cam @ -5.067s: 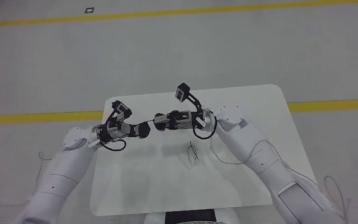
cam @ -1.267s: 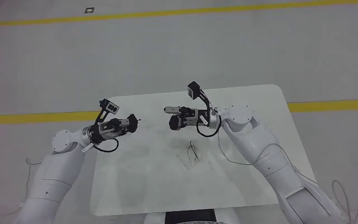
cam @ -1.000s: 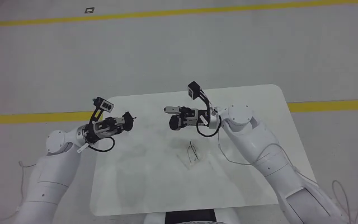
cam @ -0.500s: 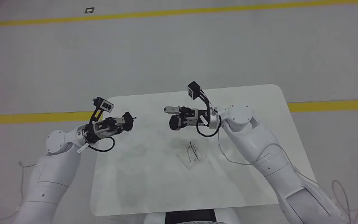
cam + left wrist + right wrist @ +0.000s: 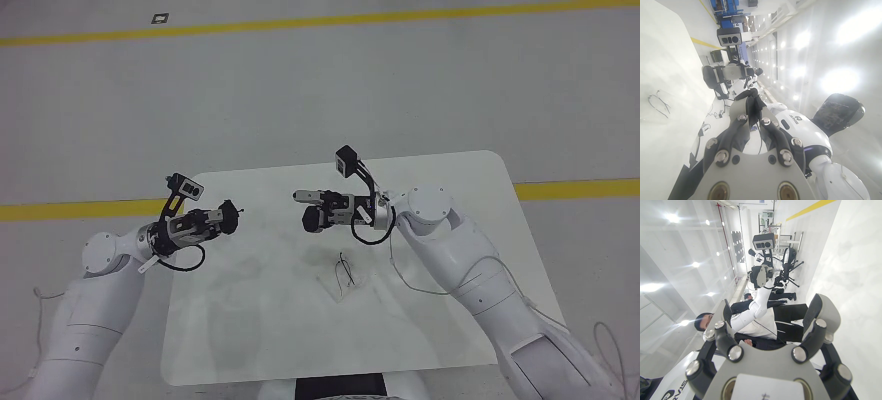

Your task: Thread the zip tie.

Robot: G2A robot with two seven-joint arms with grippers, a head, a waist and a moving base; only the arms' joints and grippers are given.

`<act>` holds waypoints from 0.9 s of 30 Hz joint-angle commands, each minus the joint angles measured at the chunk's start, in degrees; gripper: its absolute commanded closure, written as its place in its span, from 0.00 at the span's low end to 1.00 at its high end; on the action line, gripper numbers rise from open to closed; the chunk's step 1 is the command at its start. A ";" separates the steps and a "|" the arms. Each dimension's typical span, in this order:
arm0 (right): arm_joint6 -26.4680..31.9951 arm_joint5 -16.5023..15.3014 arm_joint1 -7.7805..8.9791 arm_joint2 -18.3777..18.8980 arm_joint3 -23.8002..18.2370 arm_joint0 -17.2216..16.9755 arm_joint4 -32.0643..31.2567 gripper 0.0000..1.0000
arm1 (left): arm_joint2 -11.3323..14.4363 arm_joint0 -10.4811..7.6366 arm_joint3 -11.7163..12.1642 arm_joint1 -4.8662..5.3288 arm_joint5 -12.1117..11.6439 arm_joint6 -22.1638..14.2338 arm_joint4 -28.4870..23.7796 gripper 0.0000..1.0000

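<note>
The right gripper (image 5: pixel 770 307) stands wide open and empty. The left gripper (image 5: pixel 752 95) is closed; whether it pinches anything thin cannot be told. The zip ties (image 5: pixel 344 272) lie mid-way across the table (image 5: pixel 450 300), nearer than both grippers, possibly already looped. No tie is being threaded; a pickup likely remains.

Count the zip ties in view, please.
2 zip ties, as far as I can tell: both lie crossed on the table, near its middle. They overlap, so the count is unsure, and the shut left gripper may hide another.
</note>
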 commanded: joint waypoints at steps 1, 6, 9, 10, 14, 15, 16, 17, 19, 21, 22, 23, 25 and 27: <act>0.00 0.00 0.00 0.00 0.00 0.00 0.00 0.00 | 0.00 0.00 0.00 0.00 0.00 0.00 0.00 1.00; 0.00 0.00 0.00 0.00 0.00 0.00 0.00 0.00 | 0.00 0.00 0.00 0.00 0.00 0.00 0.00 1.00; -0.54 0.93 0.38 -0.02 -0.96 -0.20 -3.60 0.00 | 0.00 0.00 0.00 0.00 0.00 0.00 0.00 1.00; -0.67 2.21 0.63 0.24 -1.30 -0.13 -5.30 0.00 | 0.00 0.00 0.00 0.00 0.00 0.00 0.00 1.00; 0.45 9.52 1.87 0.98 -5.93 0.13 -13.63 0.00 | 0.00 0.00 0.00 0.00 0.00 0.00 0.00 1.00; 1.45 11.46 2.22 1.02 -6.91 0.25 -16.13 0.00 | 0.00 0.00 0.00 0.00 0.00 0.00 0.00 1.00; 2.13 13.93 2.59 0.96 -8.03 0.42 -19.20 0.00 | 0.00 0.00 0.00 0.00 0.00 0.00 0.00 1.00; 2.99 16.12 2.87 0.92 -9.39 0.35 -20.93 0.00 | 0.00 0.00 0.00 0.00 0.00 0.00 0.00 1.00; 5.86 19.85 3.40 0.85 -13.01 -0.04 -22.91 0.00 | 0.00 0.00 0.00 0.00 0.00 0.00 0.00 1.00; 10.08 20.41 4.09 0.28 -13.60 -0.04 -26.86 0.00 | 0.00 0.00 0.00 0.00 0.00 0.00 0.00 1.00; 12.36 20.41 4.36 -0.26 -13.31 0.16 -29.09 0.00 | 0.00 0.00 0.00 0.00 0.00 0.00 0.00 1.00; 14.41 20.41 4.54 -0.66 -13.22 0.45 -30.68 0.00 | 0.00 0.00 0.00 0.00 0.00 0.00 0.00 1.00; 18.50 20.41 4.66 -1.28 -13.15 0.85 -31.45 0.00 | 0.00 0.00 0.00 0.00 0.00 0.00 0.00 1.00; 20.52 20.41 4.59 -1.64 -13.25 1.24 -31.20 0.00 | 0.00 0.00 0.00 0.00 0.00 0.00 0.00 1.00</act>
